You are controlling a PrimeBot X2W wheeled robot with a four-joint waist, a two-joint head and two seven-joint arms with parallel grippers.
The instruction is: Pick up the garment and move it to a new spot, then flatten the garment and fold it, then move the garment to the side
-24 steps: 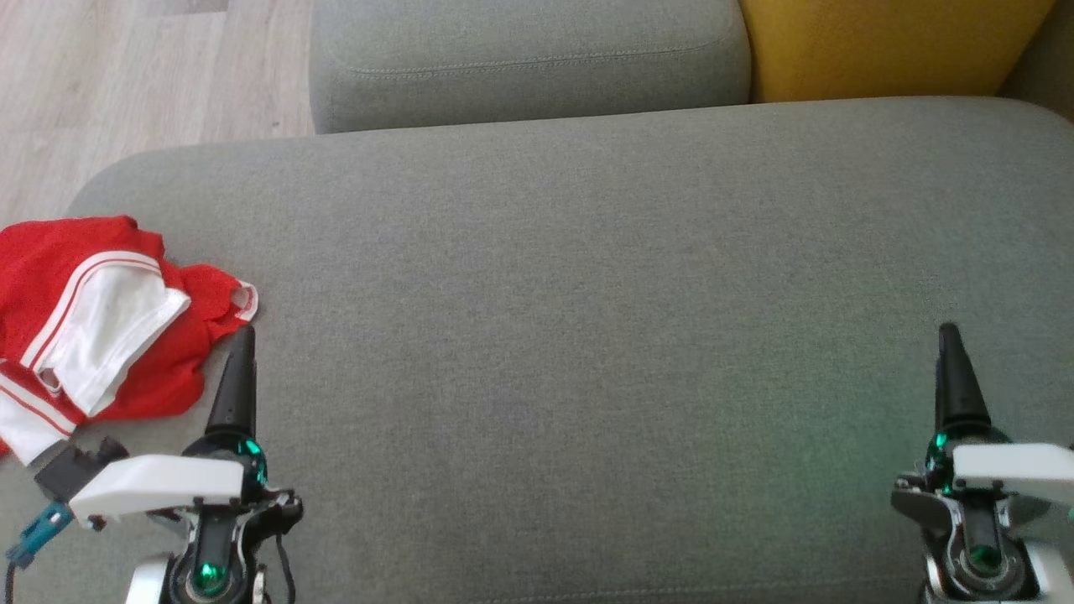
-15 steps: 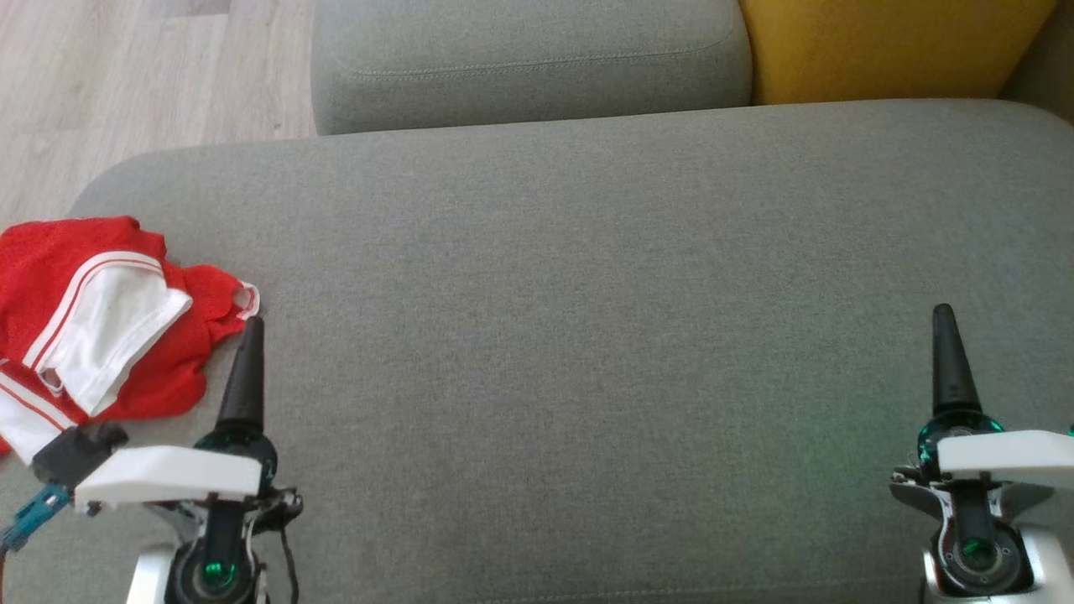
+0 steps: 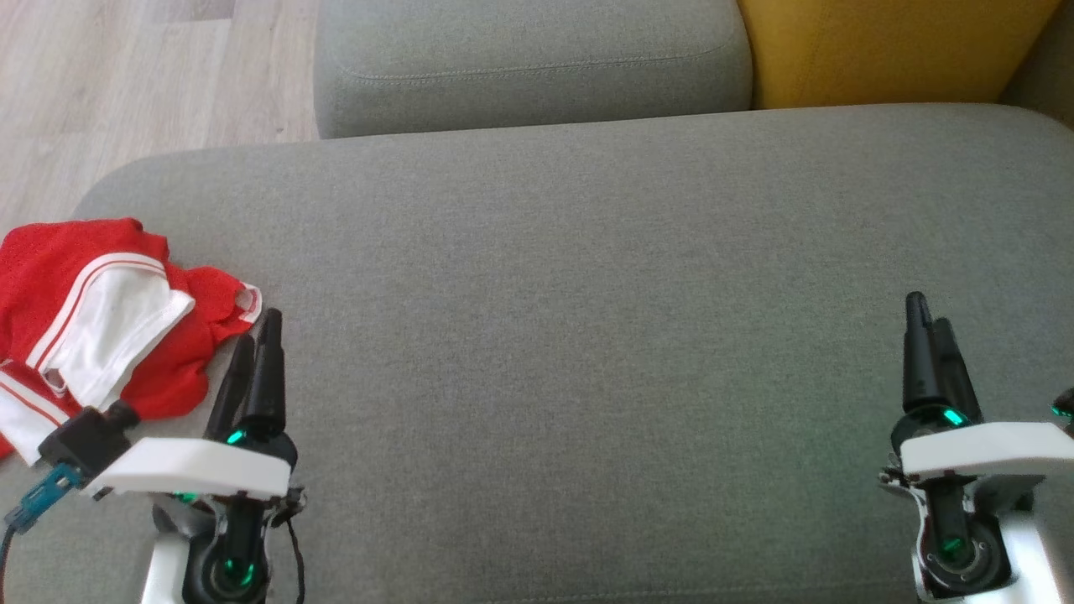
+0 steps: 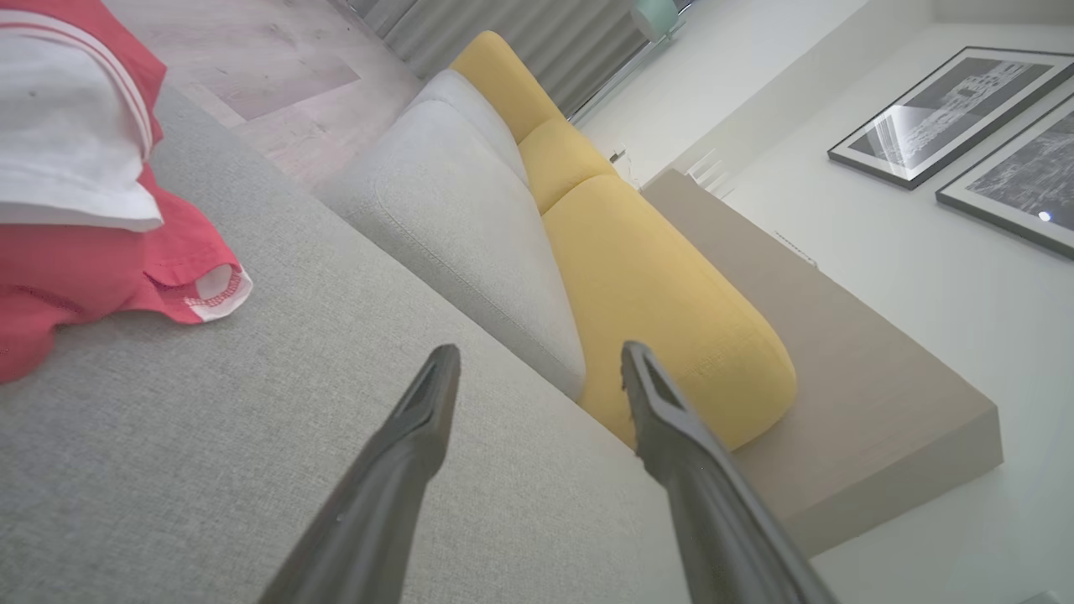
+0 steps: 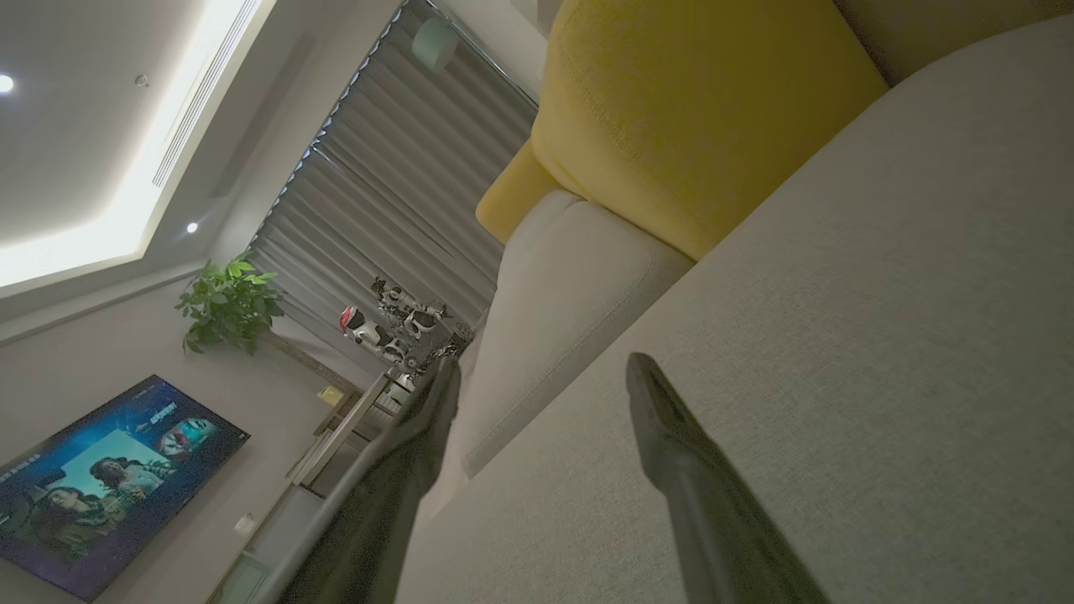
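A wide grey sofa seat (image 3: 587, 335) ran across the head view, with a grey back cushion (image 3: 529, 59) and a yellow cushion (image 3: 881, 42) behind it and pale wooden floor (image 3: 126, 75) off past the left end. And there was the garment (image 3: 101, 327): red with white panels and striped trim, crumpled in a heap at the seat's far left end, right by the rounded edge.

The left gripper (image 3: 258, 329) hovered just beside it, tips near a red sleeve cuff but not on it. In the left wrist view its fingers (image 4: 428, 403) stood spread with nothing between them, and the heap lay up and to the left of them, apart. The right gripper (image 3: 928, 310) was well away at the other end, over bare cushion, and the right wrist view showed that pair spread and empty too.

So the pickup had not begun, and this looked like the left arm's job. It would do best to swing toward the heap and come down over the thick bunched middle rather than the thin cuff, closing on several layers at once. It should go shallow enough not to dig into the upholstery. The heap sat close to the edge, so a sideways nudge could push it toward the floor. A lift straight up should come first, then a carry toward the open middle of the seat.
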